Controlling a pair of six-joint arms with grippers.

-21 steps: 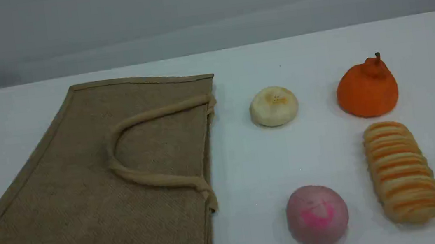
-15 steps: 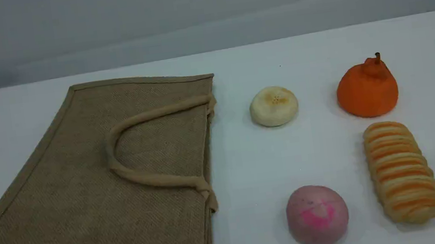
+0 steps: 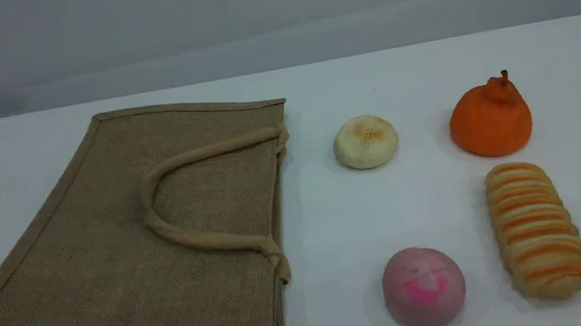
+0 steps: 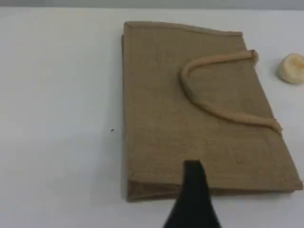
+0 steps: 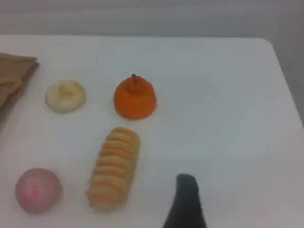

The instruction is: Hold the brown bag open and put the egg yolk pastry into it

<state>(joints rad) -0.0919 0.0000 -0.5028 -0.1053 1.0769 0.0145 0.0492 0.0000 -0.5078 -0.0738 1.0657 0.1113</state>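
The brown bag [image 3: 114, 262] lies flat and closed on the left of the white table, mouth edge toward the right, with one beige handle [image 3: 194, 237] looped on top. The egg yolk pastry [image 3: 365, 141], cream with a toasted spot, sits just right of the bag's far corner. Neither arm appears in the scene view. In the left wrist view a black fingertip [image 4: 194, 187] hangs above the bag [image 4: 190, 123] near its bottom fold, with the pastry [image 4: 291, 69] at the right edge. The right wrist view has its fingertip [image 5: 186, 199] over bare table, right of the pastry [image 5: 65, 96]. Nothing is held.
An orange pear-shaped fruit [image 3: 490, 119] stands right of the pastry. A long striped loaf [image 3: 538, 229] lies in front of the fruit, and a pink-marked round bun [image 3: 423, 288] sits near the front. The table's right edge [image 5: 285, 95] shows in the right wrist view.
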